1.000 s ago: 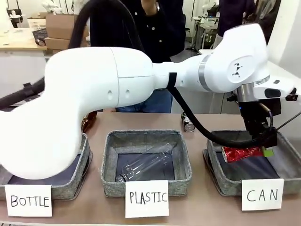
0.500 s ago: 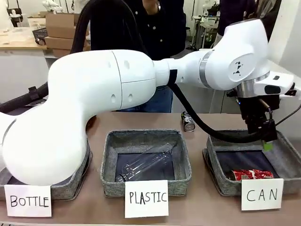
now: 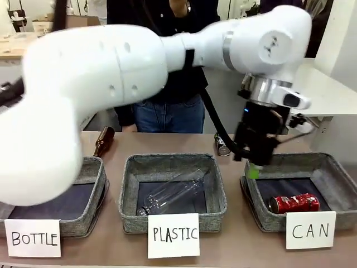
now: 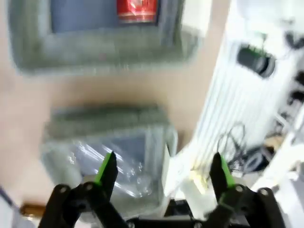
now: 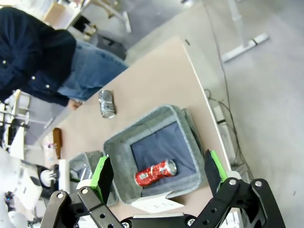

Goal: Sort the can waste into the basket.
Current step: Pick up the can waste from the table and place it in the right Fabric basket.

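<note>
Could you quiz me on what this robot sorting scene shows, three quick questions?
1. True or false: the red can lies inside the CAN basket.
2. Where is the black can? A) in the PLASTIC basket B) on the table behind the baskets C) in the left gripper
3. Fill in: the left gripper's jaws are ____.

Key: 1 true. 2 B. 3 open, holding nothing.
</note>
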Available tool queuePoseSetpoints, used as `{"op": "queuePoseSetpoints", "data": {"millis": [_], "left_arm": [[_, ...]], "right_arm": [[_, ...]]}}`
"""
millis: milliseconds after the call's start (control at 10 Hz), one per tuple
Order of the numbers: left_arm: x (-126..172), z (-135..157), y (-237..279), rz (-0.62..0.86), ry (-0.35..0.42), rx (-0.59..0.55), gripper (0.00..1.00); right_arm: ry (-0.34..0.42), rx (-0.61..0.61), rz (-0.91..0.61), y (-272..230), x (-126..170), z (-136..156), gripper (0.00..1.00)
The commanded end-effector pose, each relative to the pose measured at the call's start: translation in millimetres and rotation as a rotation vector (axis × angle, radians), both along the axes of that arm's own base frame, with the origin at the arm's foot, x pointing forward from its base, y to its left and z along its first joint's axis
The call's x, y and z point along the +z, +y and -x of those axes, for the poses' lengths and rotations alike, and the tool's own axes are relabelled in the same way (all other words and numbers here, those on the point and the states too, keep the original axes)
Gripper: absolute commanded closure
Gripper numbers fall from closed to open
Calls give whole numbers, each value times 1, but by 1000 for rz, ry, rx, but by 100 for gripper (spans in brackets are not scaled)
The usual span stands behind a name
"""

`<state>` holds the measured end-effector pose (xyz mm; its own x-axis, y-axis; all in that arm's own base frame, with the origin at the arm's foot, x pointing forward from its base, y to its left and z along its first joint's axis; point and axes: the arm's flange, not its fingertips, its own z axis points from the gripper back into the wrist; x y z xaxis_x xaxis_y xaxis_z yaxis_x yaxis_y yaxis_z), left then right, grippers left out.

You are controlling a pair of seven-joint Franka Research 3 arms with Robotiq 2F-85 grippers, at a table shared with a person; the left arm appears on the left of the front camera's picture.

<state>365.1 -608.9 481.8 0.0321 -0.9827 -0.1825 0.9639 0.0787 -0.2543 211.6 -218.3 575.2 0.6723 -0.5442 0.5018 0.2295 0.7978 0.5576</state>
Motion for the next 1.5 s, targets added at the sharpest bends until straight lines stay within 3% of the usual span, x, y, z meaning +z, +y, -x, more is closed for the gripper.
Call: {"op": "queuePoseSetpoints", "data": {"millis": [0,300,400,500,600,800,900,1000,1100,1300,1400], "left_arm": [[6,15,31,-182,126,-2,0],[1,32,95,-303,248,35,0],[-2,39,117,-429,257,73,0],[1,45,140,-427,280,56,0],[9,47,163,-361,264,120,0],[35,45,232,111,176,290,0],[37,44,277,324,168,377,0],[28,46,313,384,195,459,0],[14,53,349,425,245,439,0],[3,53,428,812,226,637,0],[49,13,352,434,260,502,0]], "right_arm": [[2,-6,-5,0,-1,1,0],[2,-6,-5,0,-1,1,0],[2,-6,-5,0,-1,1,0],[2,-6,-5,0,-1,1,0],[2,-6,-5,0,-1,1,0],[2,-6,-5,0,-1,1,0],[2,-6,-5,0,-1,1,0],[2,-6,-5,0,-1,1,0],[2,-6,-5,0,-1,1,0],[2,-6,-5,0,-1,1,0],[2,-6,-5,0,-1,1,0]]}}
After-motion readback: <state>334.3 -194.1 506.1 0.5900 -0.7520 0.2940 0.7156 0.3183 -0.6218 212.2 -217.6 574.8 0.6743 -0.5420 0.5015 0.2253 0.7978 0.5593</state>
